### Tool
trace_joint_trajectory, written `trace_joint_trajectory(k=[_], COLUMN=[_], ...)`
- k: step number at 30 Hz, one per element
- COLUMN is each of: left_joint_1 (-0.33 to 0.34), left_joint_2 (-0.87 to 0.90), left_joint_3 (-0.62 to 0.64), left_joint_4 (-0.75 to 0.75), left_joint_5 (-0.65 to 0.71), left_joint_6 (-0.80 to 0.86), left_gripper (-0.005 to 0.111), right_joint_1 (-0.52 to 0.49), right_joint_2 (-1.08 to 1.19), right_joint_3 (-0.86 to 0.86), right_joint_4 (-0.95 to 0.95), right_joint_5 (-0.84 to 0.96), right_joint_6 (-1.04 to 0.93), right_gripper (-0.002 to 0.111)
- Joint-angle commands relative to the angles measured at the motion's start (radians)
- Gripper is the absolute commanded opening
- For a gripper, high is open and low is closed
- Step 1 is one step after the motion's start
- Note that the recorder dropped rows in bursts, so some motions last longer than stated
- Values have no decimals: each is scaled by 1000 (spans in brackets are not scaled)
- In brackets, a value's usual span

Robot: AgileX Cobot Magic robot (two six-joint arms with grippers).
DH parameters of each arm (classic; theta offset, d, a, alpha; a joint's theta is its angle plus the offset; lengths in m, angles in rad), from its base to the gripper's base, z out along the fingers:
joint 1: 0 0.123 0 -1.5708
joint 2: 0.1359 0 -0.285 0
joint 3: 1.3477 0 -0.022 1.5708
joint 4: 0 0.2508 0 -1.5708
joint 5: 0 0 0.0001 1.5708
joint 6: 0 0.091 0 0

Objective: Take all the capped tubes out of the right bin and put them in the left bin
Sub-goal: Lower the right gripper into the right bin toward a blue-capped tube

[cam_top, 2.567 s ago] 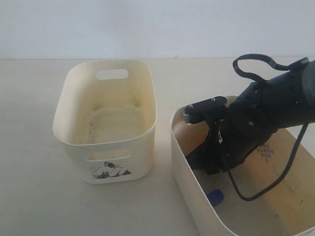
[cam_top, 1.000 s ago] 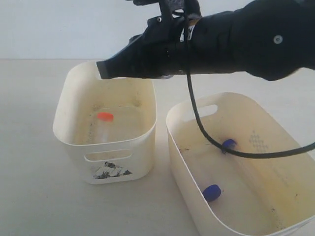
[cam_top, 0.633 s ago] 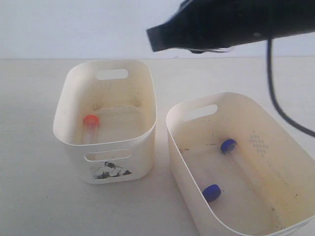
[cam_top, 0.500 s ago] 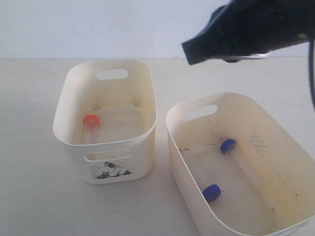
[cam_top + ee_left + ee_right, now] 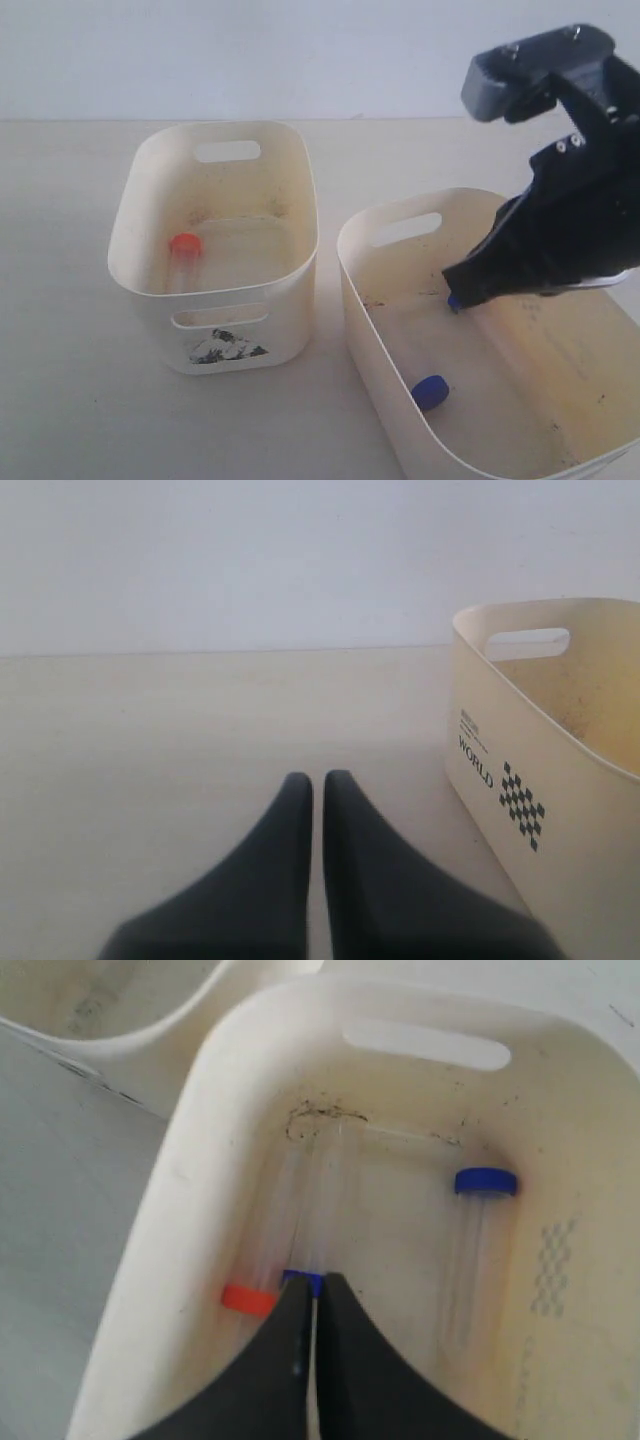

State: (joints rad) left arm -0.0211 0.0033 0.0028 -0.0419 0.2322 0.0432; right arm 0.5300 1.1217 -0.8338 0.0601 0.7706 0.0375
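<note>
The left bin (image 5: 290, 215), with its torn sticker, holds one orange-capped tube (image 5: 184, 244). In the right bin (image 5: 372, 300) (image 5: 180, 1170) lie three tubes: a blue-capped one (image 5: 486, 1182) near the dotted mark, another blue-capped one (image 5: 300, 1277) (image 5: 430, 391), and beside it an orange-capped one (image 5: 247, 1299), which the near wall hides in the exterior view. My right gripper (image 5: 455, 287) (image 5: 315, 1285) hangs shut over the right bin, its tips well above the second blue cap, holding nothing. My left gripper (image 5: 312, 780) is shut and empty above the table.
In the left wrist view a cream tub (image 5: 520, 770) printed "WORLD" with a checker mark stands beside the left gripper; I cannot tell which bin it is. The two bins stand a narrow gap apart on the beige table (image 5: 60, 380).
The right arm swung from above the left bin across to the right and came down over the right bin. The orange-capped tube settled on the left bin's floor.
</note>
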Motion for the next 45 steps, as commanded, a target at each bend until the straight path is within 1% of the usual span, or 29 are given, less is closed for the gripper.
trace_joint_trajectory(k=[1, 6, 13, 23, 30, 36, 38, 45], left_joint_1=[1, 1, 1, 1, 1, 1, 1, 1], left_joint_2=[-3, -3, -3, -3, -3, -3, -3, -3], left_joint_3=[-3, -3, -3, -3, -3, -3, -3, -3], left_joint_4=[2, 2, 2, 2, 2, 2, 2, 2], left_joint_5=[-5, -5, -5, -5, -5, -5, -5, -5], left_joint_6=[-8, -8, -8, -8, -8, -8, -8, -8], left_gripper=[4, 4, 4, 4, 4, 4, 4, 4], right_joint_1=[-4, -4, -4, -4, -4, -4, -4, -4], right_joint_2=[20, 84, 185, 272, 330, 372, 372, 401], right_joint_3=[62, 78, 78, 78, 78, 78, 78, 78], right_joint_4=[-18, -18, -31, -31, -31, -89, -91, -103], right_joint_5=[-120, -206, -290, -288, -341, -354, -383, -388], right_joint_6=[44, 103, 103, 105, 114, 115, 118, 117], right_gripper=[1, 1, 1, 1, 1, 1, 1, 1])
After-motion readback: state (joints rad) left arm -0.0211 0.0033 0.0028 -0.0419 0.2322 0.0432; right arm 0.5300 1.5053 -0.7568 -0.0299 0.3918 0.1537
